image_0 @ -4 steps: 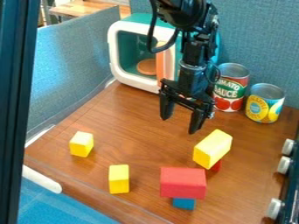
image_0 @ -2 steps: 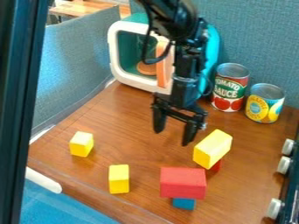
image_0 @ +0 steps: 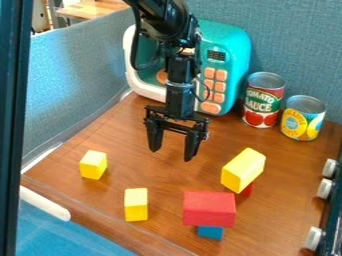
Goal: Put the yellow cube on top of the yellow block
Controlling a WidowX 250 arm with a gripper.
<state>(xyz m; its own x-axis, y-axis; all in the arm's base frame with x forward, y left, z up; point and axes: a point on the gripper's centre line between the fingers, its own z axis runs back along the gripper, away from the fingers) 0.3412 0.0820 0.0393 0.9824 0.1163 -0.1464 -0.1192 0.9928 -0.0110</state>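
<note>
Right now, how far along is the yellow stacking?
Nothing looks done: the small yellow cube sits on the table, apart from the big yellow block and the upright yellow one. The open hand holds nothing. Grasping the cube and stacking it remain.

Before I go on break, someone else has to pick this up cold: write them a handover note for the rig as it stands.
Pincer: the black two-finger pincer hangs open and empty over the brown table.
Things: small yellow cube on the table; long yellow block, likely the target, on a small red block.
Done: no cube gripped or stacked.
Left: grip the cube, set it on the long block, release.
Caution: another small yellow block stands nearby, so check which is meant.
</note>
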